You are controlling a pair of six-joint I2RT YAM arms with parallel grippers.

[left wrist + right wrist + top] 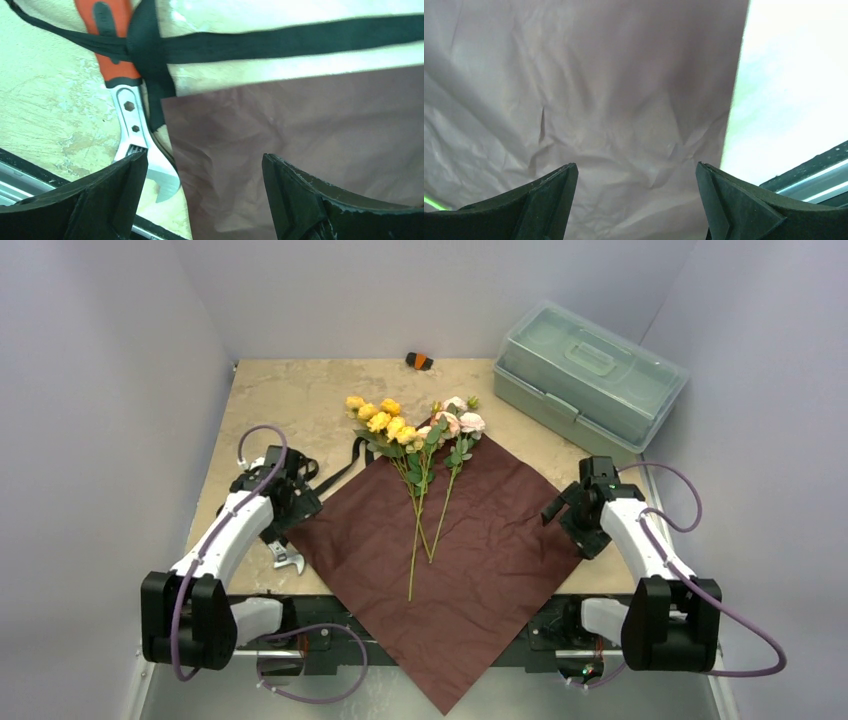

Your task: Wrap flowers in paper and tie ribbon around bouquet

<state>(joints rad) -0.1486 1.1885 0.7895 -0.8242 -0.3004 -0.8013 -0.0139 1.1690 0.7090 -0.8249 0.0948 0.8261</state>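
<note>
Tabletop (300, 390) carries paper (480, 550) spread flat, flowers (420, 440) on it. Left gripper (204, 167) and right gripper (636, 170), jaws spread, hover over its opposite corners. Advised: pinch edges only, fold evenly inward.

Reaching forward with left arm (225, 535) and right arm (640, 530), wrists tipped down. Hovering low with left gripper (205, 165) and right gripper (636, 172), jaws spread wide, empty.

robot lab booth, bare grey walls (110, 360) on three sides of a beige tabletop (300, 400)
</note>
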